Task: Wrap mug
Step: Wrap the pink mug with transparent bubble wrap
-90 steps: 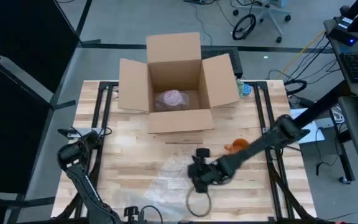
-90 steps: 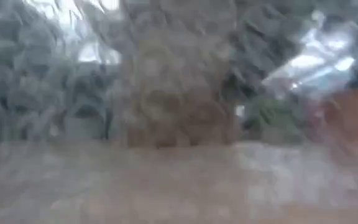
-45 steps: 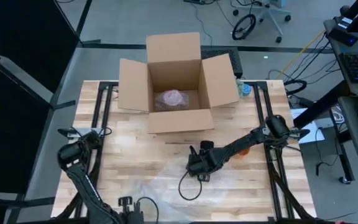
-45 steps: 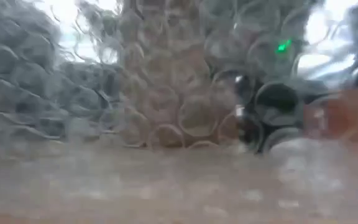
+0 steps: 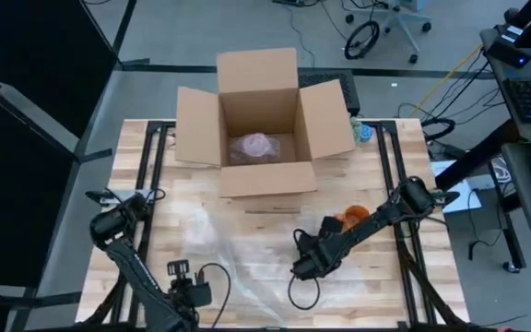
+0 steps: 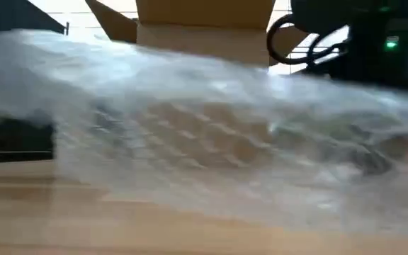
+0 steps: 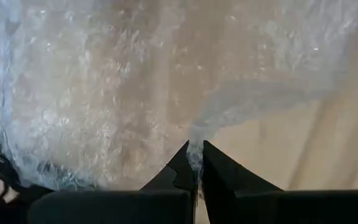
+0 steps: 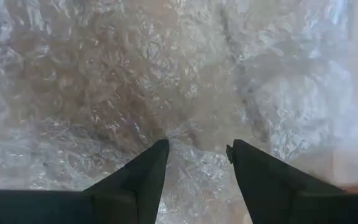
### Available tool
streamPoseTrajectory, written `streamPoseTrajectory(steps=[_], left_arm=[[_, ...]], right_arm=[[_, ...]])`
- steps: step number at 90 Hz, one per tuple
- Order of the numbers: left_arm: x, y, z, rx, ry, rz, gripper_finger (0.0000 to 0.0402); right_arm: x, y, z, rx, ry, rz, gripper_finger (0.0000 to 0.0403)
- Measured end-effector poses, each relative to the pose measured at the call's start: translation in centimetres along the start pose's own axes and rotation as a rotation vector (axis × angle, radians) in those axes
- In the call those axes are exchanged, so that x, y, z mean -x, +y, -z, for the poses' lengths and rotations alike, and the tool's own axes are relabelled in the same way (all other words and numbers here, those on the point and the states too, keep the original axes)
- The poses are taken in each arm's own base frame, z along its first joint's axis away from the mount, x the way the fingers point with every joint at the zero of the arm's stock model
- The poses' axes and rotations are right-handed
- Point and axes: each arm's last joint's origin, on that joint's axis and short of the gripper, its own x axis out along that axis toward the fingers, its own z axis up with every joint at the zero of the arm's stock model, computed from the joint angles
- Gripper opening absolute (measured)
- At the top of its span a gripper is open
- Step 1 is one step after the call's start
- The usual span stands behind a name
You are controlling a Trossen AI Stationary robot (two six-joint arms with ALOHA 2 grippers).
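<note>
Two grippers of mine work low at the table's [image 5: 155, 175] near side. My left gripper [image 7: 195, 163] pinches an edge of the bubble wrap [image 5: 238, 254], fingers nearly closed. My right gripper [image 8: 197, 152] hovers partly open above the sheet. Beyond it lies the orange mug [image 5: 350, 218] (unwrapped), right of centre. Farthest stands an open cardboard box [image 5: 261, 120].

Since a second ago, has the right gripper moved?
Yes. The right gripper has shifted toward the table's right edge, relative to the cardboard box, over the bubble wrap.
</note>
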Motion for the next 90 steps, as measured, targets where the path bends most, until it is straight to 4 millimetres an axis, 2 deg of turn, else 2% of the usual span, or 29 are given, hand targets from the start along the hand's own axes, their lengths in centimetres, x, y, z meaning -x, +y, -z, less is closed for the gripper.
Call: streamPoseTrajectory(steps=[12, 23, 31, 39, 48, 59, 64, 72, 79, 90], left_arm=[[-0.5, 0.6, -1.0, 0.065, 0.128, 0.055, 0.0028], [-0.3, 0.7, -1.2, 0.083, 0.251, 0.124, 0.0085], [0.9, 0.8, -0.7, 0.117, 0.273, 0.195, 0.0127], [3.8, 1.1, 0.3, 0.185, 0.149, 0.297, 0.0159], [6.8, 2.3, 2.2, 0.300, -0.029, 0.331, 0.0179], [8.0, 3.5, 2.9, 0.453, -0.436, 0.267, 0.0184], [7.8, 3.7, 2.4, 0.490, -0.520, 0.235, 0.0185], [6.2, 3.7, 1.2, 0.533, -0.514, 0.204, 0.0185], [3.9, 3.5, -0.3, 0.575, -0.446, 0.201, 0.0185], [-0.4, 3.3, -1.0, 0.612, -0.280, 0.168, 0.0185]], right_arm=[[0.0, -0.1, -0.1, -0.025, -0.011, 0.018, 0.0169], [0.0, -0.1, -0.2, -0.034, -0.052, 0.031, 0.0169], [0.0, -0.1, -0.3, -0.035, -0.062, 0.038, 0.0169], [0.0, -0.1, -0.3, -0.029, -0.069, 0.039, 0.0169], [0.0, 0.0, -0.3, -0.025, -0.089, 0.047, 0.0169], [0.0, 0.1, -0.4, -0.017, -0.104, 0.038, 0.0169], [0.0, 0.3, -0.6, -0.012, -0.122, 0.020, 0.0169], [0.1, 0.7, -1.0, 0.001, -0.166, -0.009, 0.0169], [0.1, 0.8, -1.1, 0.012, -0.180, -0.023, 0.0169], [1.1, 0.2, -1.0, 0.012, -0.183, -0.022, 0.0169]])
